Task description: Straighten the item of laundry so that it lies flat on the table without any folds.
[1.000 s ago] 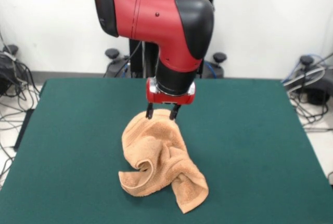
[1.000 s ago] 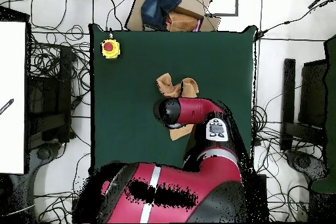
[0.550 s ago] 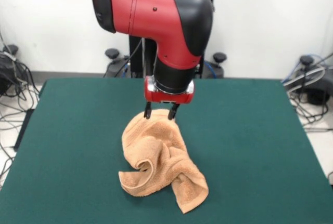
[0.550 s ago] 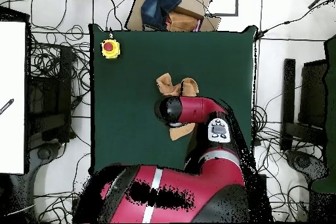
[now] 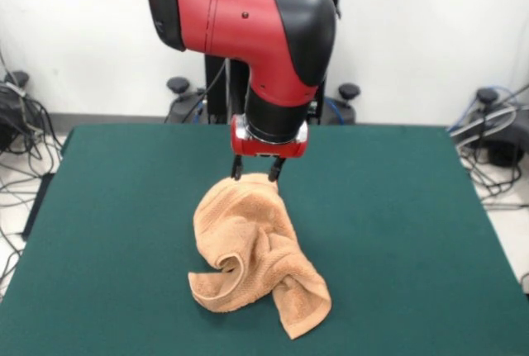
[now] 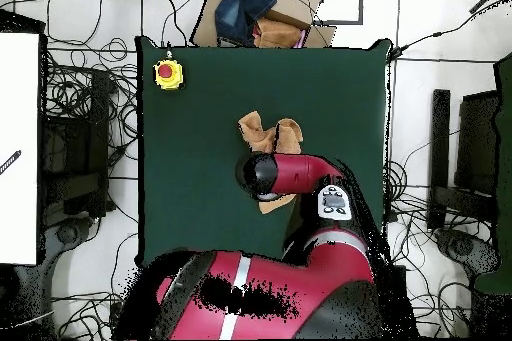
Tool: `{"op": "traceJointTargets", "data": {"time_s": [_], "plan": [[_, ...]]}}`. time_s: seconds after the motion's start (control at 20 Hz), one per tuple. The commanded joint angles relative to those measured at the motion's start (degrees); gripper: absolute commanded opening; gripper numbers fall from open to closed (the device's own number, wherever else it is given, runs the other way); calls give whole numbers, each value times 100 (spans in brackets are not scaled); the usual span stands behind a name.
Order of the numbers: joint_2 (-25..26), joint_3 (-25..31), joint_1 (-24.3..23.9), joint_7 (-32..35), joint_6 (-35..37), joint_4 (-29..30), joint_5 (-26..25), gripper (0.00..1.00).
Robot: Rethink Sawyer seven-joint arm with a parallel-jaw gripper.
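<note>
Moving back a touch over the last second, my gripper point(image 5: 255, 177) now sits slightly higher in the front view than it did, with its two dark fingers point(image 5: 238, 171) spread either side of the top edge of the towel point(image 5: 252, 253) and not clamped on it. The cloth has not moved with me: its heap keeps the same outline, so I judge that nothing is pinched and this move has done nothing to unfold it. The straightening is hardly begun.

The towel lies a little below the middle of the front view, on the table point(image 5: 397, 232), with its upper lobe reaching up between my fingertips. It is peach-orange terry, looped and nubbly, soft enough to slump under its own weight. The upper part is a rounded hump; below it the cloth twists into a curled roll at the lower left, and a hemmed corner hangs out as a flap at the lower right. Ribbed lines run across the hump.

From above, my arm covers most of the heap; only two crumpled lobes show at the centre of the frame, just above the black joint, and a corner below it. The table there is a flat, matt, dark green felt with plenty of bare room all round. A yellow box with a red button point(image 6: 168, 73) stands at its upper left corner, well apart from the towel
</note>
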Motion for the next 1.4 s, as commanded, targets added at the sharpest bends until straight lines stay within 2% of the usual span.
{"op": "traceJointTargets", "data": {"time_s": [0.05,0.55,1.4], "plan": [[274,487,-29,710,-628,554,-125,100],[602,357,7,798,-1406,665,-209,100],[975,304,-75,705,-1904,583,-255,100]]}}
